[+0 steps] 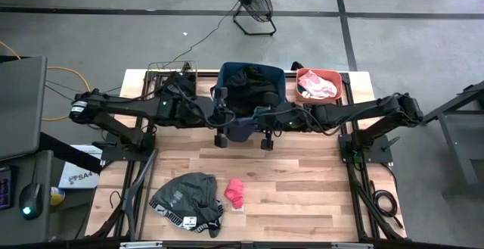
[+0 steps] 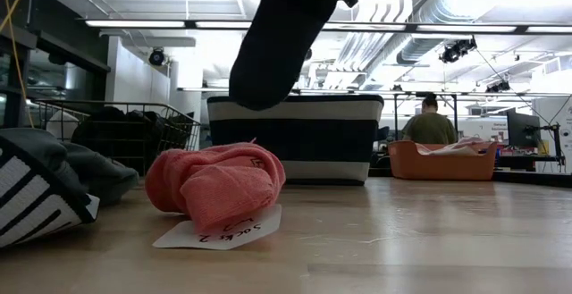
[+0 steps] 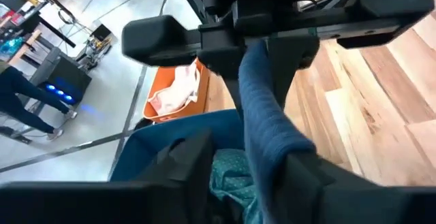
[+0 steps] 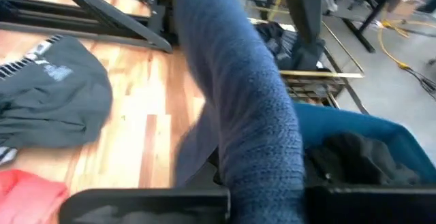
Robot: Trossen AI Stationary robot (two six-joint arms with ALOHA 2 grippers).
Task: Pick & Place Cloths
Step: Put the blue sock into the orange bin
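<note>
A dark blue sock-like cloth (image 1: 240, 130) hangs in the air between my two grippers, in front of the blue bin (image 1: 251, 90). In the low view it dangles (image 2: 277, 44) clear of the table. My right gripper (image 4: 262, 190) is shut on it. My left gripper (image 3: 252, 166) faces the right one with its fingers apart around the cloth's other end. A grey-black garment (image 1: 185, 201) and a pink sock (image 1: 235, 192) lie flat on the near part of the table. My left gripper's one finger (image 3: 306, 176) has the cloth's end (image 3: 279, 149) lying against its inner side, while the other finger (image 3: 194, 159) stands clear of it. My right gripper pinches the blue cloth (image 3: 262, 60) between its two fingers, coming level from the table's right. The cloth hangs slack below, clear of the table.
The blue bin holds black cloths (image 1: 253, 82). A coral tub (image 1: 318, 96) with pale cloth stands to its right, a wire basket (image 1: 168, 79) to its left. A paper label (image 2: 214, 231) lies under the pink sock. A person (image 2: 429, 124) sits beyond the table.
</note>
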